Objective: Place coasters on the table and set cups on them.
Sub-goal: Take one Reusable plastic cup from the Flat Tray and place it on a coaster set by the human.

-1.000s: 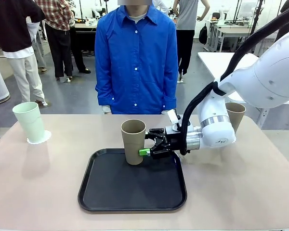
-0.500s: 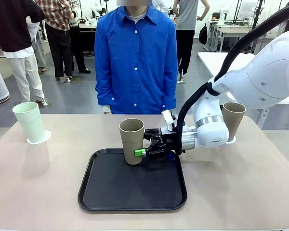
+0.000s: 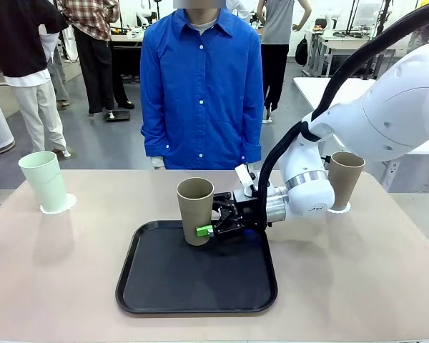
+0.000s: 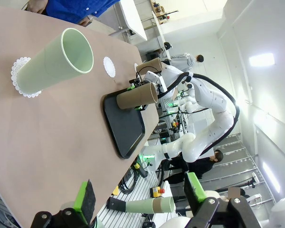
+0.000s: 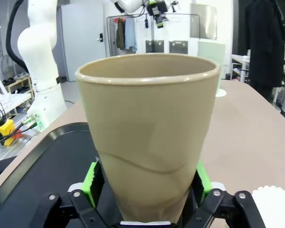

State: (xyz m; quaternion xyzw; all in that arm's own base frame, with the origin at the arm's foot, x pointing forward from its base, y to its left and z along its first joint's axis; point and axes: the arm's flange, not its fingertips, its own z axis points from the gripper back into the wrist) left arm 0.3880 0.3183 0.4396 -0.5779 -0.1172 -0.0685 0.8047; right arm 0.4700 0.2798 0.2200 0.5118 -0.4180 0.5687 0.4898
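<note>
**Right claw closing on the tray cup**

Since the earlier frame the right claw [image 3: 209, 230] has advanced left, and its green pads now bracket the lower wall of the taupe cup [image 3: 196, 210]. The right wrist view shows a pad at each side of the cup base, at or very near contact; a firm clamp cannot be confirmed.

The cup stands upright, long axis vertical, at the far edge of the black tray [image 3: 197, 293], directly ahead of the claw. A free coaster [image 5: 275, 199] lies on the table [image 3: 57, 279] just beside the tray.

The mint cup [image 3: 44, 181] and second taupe cup [image 3: 343, 179] already stand on coasters. The left claw [image 4: 138, 202] hangs apart, well away.
</note>
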